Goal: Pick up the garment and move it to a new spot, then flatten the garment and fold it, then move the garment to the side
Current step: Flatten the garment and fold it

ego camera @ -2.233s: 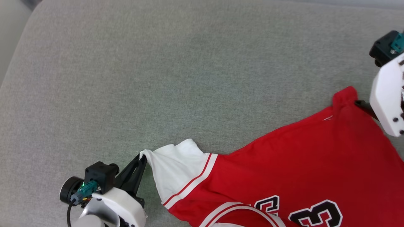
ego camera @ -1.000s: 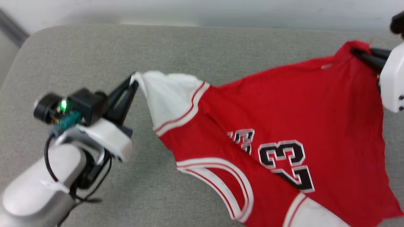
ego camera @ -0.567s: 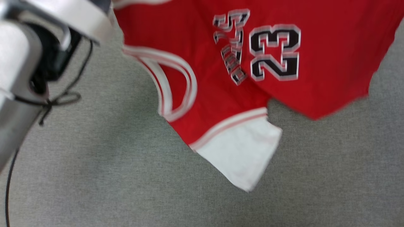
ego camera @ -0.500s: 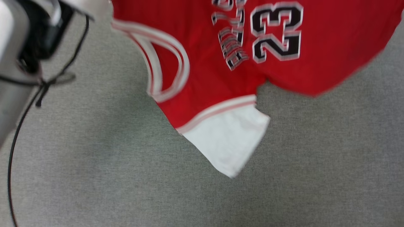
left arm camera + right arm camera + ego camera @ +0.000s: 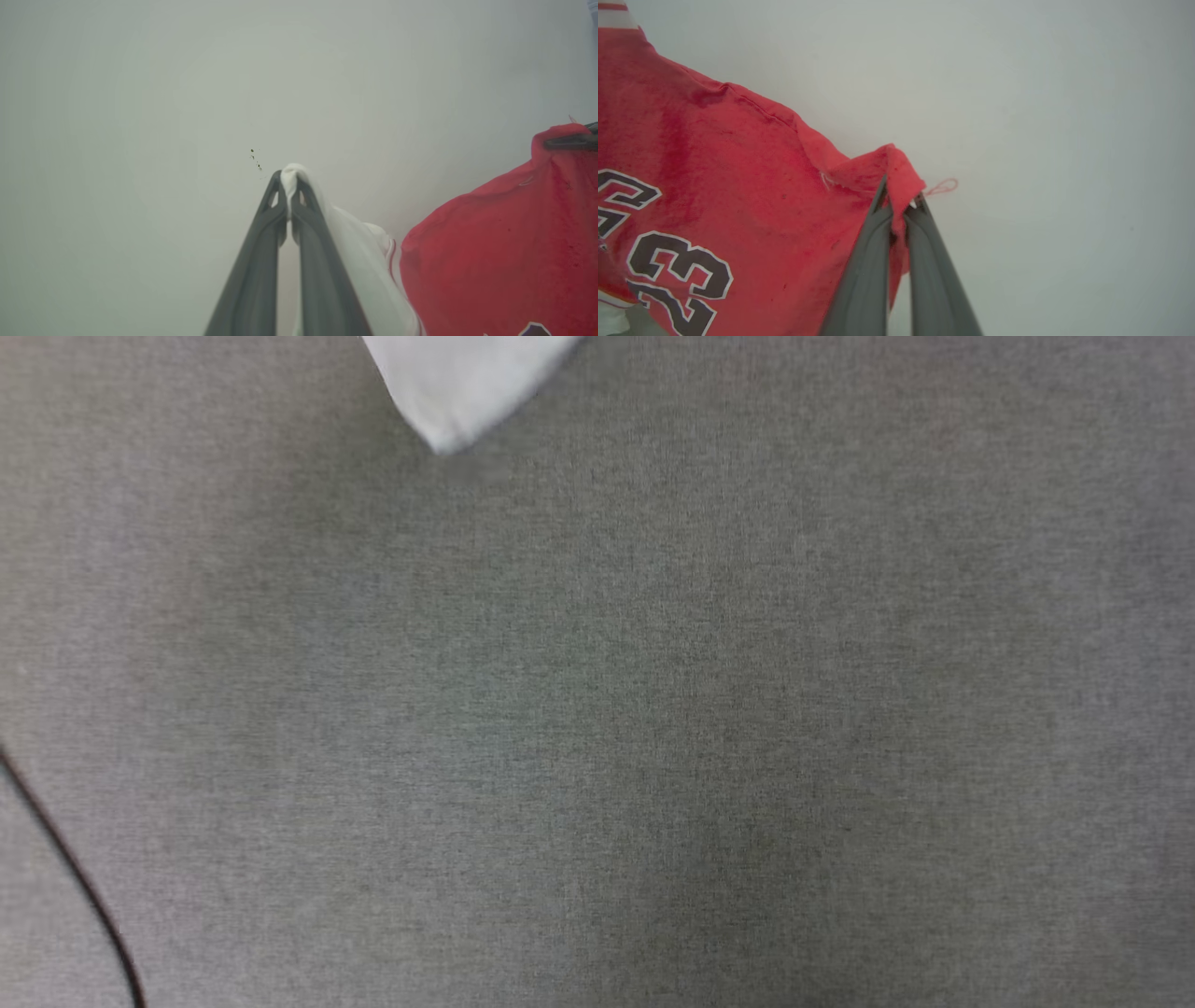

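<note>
Grey woven upholstery (image 5: 653,709) spreads below us in the head view, and a pale wall (image 5: 140,93) backs both wrist views. The garment (image 5: 738,163) hangs in the air, strung between our two arms, its "23" turned toward the right wrist camera. From the top of the head view a white sleeve tip (image 5: 457,383) dangles over the upholstery, apparently off it. We judge the cloth light, soft and quite limp. It sags in a curve between the two holds and will drape or crumple wherever it lands, so it has to be laid down under tension and not dropped. The left gripper (image 5: 289,184) is closed on the bunched end of the other white sleeve (image 5: 359,252). The right gripper (image 5: 900,198) is clamped on a puckered red corner of the edge. Both are small pinches of thin knit, and a sharp tug could pull the cloth free. For flattening we would choose doubled hems, the striped trim or the shoulder seams, where the cloth is thicker and less likely to stretch. A thin dark cable (image 5: 65,859) crosses the lower left of the head view. A loose red thread (image 5: 943,186) curls out beside the right fingertips, so that edge may be fraying and deserves gentle pulls.
</note>
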You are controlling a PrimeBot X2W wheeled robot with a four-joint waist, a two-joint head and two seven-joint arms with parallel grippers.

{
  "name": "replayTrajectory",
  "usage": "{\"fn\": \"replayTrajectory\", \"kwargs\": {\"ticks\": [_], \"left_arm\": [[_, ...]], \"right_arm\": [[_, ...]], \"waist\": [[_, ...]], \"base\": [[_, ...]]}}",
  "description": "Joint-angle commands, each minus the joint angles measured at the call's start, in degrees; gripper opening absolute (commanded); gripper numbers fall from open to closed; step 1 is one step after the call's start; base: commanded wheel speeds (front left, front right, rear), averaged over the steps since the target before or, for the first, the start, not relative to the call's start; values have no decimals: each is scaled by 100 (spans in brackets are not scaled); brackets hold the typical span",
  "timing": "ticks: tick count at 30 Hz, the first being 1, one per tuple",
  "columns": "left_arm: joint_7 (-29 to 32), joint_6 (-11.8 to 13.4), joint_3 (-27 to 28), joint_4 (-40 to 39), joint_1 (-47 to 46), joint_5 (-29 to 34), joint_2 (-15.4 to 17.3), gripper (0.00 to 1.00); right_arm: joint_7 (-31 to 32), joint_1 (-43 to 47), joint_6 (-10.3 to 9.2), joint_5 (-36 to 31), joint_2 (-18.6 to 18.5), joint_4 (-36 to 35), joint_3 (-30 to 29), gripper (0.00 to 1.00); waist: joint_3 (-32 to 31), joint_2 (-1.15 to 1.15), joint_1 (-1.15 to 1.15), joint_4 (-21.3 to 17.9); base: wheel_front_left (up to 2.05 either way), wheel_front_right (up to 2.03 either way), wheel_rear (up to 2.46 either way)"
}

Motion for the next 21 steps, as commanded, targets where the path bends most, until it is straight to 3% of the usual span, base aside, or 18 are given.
{"fn": "replayTrajectory", "kwargs": {"ticks": [1, 11, 21], "left_arm": [[-54, -24, 9, 71, -160, 44, -50, 0], [-263, -206, -39, 1017, -955, 14, -295, 0], [-605, -323, -380, 1523, -148, -123, -354, 0]], "right_arm": [[-57, -184, -4, -25, 38, 69, 18, 0], [-446, -983, -4, 20, 263, 961, 395, 0], [-944, -188, -4, 273, 552, 1376, 1038, 0]], "waist": [[104, 0, -1, -9], [475, 0, -1, -7], [487, 0, -1, -67]], "base": [[0, 0, 0], [0, 0, 0], [0, 0, 0]]}}
